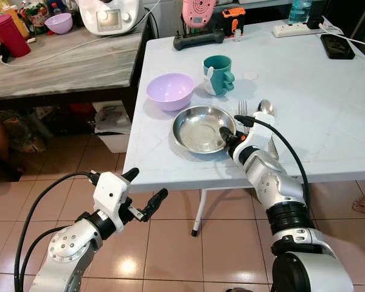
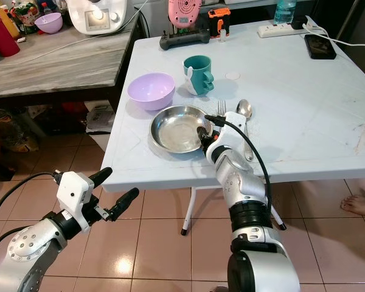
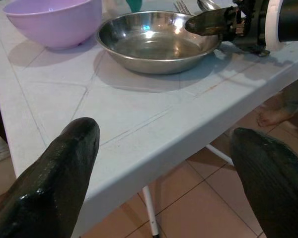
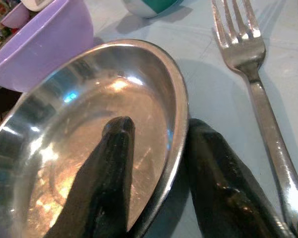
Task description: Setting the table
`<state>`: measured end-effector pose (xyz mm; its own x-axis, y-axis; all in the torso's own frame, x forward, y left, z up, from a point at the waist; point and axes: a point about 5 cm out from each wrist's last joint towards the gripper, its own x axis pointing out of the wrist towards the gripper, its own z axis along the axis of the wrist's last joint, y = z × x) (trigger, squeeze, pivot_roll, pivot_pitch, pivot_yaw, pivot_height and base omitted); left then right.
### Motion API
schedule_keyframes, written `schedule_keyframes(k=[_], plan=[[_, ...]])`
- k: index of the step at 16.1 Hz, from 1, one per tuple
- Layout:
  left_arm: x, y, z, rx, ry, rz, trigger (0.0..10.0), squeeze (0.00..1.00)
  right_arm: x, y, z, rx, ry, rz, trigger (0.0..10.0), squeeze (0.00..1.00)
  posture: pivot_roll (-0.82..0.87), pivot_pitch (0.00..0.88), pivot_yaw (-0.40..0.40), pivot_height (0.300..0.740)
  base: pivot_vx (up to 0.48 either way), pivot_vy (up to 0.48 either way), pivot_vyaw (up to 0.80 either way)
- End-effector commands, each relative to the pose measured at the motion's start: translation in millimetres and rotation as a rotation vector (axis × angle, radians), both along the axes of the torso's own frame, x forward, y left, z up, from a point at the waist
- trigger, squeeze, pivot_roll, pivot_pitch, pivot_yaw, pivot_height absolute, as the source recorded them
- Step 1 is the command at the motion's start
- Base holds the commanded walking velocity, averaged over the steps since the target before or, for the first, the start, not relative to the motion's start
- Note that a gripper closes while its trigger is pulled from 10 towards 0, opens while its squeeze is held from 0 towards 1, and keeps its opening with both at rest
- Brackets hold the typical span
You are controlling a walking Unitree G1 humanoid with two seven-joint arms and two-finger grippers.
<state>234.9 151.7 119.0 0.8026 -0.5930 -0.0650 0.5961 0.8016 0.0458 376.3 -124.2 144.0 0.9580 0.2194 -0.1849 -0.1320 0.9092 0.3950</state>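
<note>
Lower left of the frame, the left end effector (image 1: 147,190) hangs off the white plastic worktop's (image 1: 328,115) near edge, fingers apart and holding nothing. Just past that edge, at frame centre, the right end effector (image 4: 159,173) straddles the right rim of the shallow, shiny round steel plate (image 1: 202,129) — one finger inside the dish, one outside — still open around the thin lip. Just right of the plate, a steel fork (image 4: 248,64) and spoon (image 1: 266,109) lie side by side, long axes running away from the robot. Beyond, toward upper centre, sit a smooth lilac plastic bowl (image 1: 170,90) and a teal mug (image 1: 219,74).
</note>
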Motion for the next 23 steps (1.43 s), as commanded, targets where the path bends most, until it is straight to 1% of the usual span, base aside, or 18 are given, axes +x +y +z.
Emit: schedule_keyframes(k=[1, 4, 8, 11, 13, 14, 15, 18, 19, 20, 21, 22, 23], plan=[[-0.2, 2.7, -1, 0.012, 0.003, -0.009, 10.0, 0.00, -3.0, 3.7, -9, 0.017, 0.049, 0.012, 0.0, 0.00, -0.09, 0.150, 0.133, 0.740, 0.000, 0.000, 0.00], [-0.1, 1.8, 0, 0.010, 0.001, -0.012, 10.0, 0.00, -2.3, 2.8, -8, 0.027, 0.049, 0.007, 0.0, 0.00, -0.09, 0.147, 0.132, 0.740, 0.000, 0.000, 0.00], [0.4, 0.6, -1, 0.007, 0.001, -0.014, 10.0, 0.00, -3.1, 1.6, -10, 0.103, 0.082, -0.016, 0.0, 0.00, -0.09, 0.140, 0.131, 0.740, 0.000, 0.000, 0.00], [3.7, 1.1, 0, 0.006, -0.005, -0.015, 10.0, 0.00, -5.1, -0.8, -14, 0.164, 0.112, -0.043, 0.0, 0.00, -0.09, 0.136, 0.131, 0.740, 0.000, 0.000, 0.00], [5.1, 0.1, 0, 0.006, -0.010, -0.017, 10.0, 0.00, -5.8, -5.0, -15, 0.160, 0.108, -0.054, 0.0, 0.00, -0.10, 0.126, 0.131, 0.740, 0.000, 0.000, 0.00], [6.9, -0.3, 1, 0.004, -0.018, -0.011, 10.0, 0.00, -6.7, -8.6, -9, 0.142, 0.071, -0.059, 0.0, 0.00, -0.10, 0.114, 0.130, 0.740, 0.000, 0.000, 0.00], [8.9, -0.2, 2, 0.001, -0.026, 0.000, 10.0, 0.00, -7.7, -10.0, -2, 0.092, 0.017, -0.049, 0.0, 0.00, -0.10, 0.112, 0.130, 0.740, 0.000, 0.000, 0.00], [19.6, 3.4, 5, -0.001, -0.051, 0.088, 10.0, 0.00, -15.9, -10.7, 24, 0.012, -0.163, -0.042, 0.0, 0.00, -0.10, 0.093, 0.121, 0.740, 0.000, 0.000, 0.00], [27.4, 6.6, 6, -0.008, -0.057, 0.161, 10.0, 0.00, -25.1, -13.2, 36, -0.029, -0.259, -0.056, 2.6, 0.00, -0.11, 0.086, 0.115, 0.740, 0.000, 0.000, 0.00], [29.0, 7.1, 6, -0.012, -0.058, 0.175, 10.0, 0.00, -27.6, -14.2, 39, -0.028, -0.280, -0.065, 6.3, 0.00, -0.11, 0.086, 0.115, 0.740, 0.000, 0.000, 0.00], [34.3, 10.0, 7, -0.028, -0.068, 0.225, 10.0, 0.00, -37.3, -16.9, 45, -0.056, -0.329, -0.088, 10.0, 0.00, -0.12, 0.081, 0.111, 0.740, 0.000, 0.000, 0.00], [40.4, 12.6, 9, -0.058, -0.067, 0.275, 10.0, 0.00, -47.5, -18.9, 52, -0.097, -0.386, -0.098, 10.0, 0.00, -0.13, 0.077, 0.107, 0.740, 0.000, 0.000, 0.00], [43.6, 13.8, 10, -0.074, -0.067, 0.302, 10.0, 0.00, -52.4, -20.5, 53, -0.104, -0.400, -0.109, 10.0, 0.00, -0.14, 0.072, 0.105, 0.740, 0.000, 0.000, 0.00]])
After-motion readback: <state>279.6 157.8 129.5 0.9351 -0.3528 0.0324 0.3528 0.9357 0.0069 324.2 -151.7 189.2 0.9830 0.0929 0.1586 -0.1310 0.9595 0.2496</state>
